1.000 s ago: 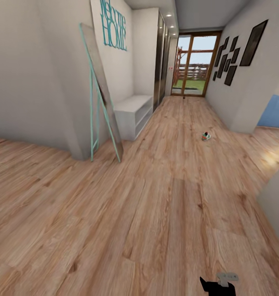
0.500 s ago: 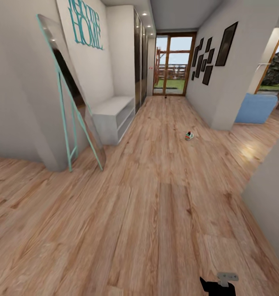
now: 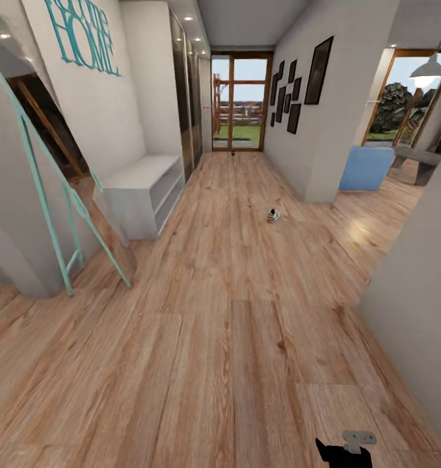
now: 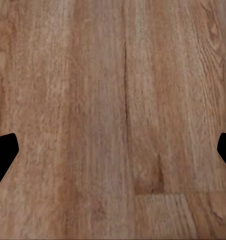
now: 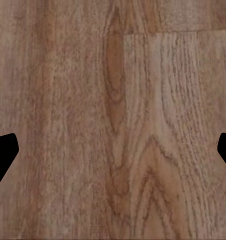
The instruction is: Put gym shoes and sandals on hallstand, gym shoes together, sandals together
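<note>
Step in hand, as I judge it: approach phase, robot in transit w/ nothing picked up.

One white lace-up gym shoe w/ red-and-green heel point(image 3: 273, 215) lies on the warm brown wood-plank corridor floor point(image 3: 233, 325), mid-corridor, well ahead and well apart from the white low bench w/ open shelves point(image 3: 144, 193) at the left wall.

Count: 1 gym shoe visible, 0 sandals. A tiny dark speck sits by the glass-paned wooden door point(image 3: 240, 103); too small to tell what.

Left gripper point(image 4: 113, 150): fingers spread wide, nothing between, only floor below. Right gripper point(image 5: 113, 150): same, spread and empty.

Next move calls for getting close to the shoe, then lowering an arm over it.

This bench carries teal "HOME" lettering point(image 3: 80, 36) above, so prob. the target rack.
</note>
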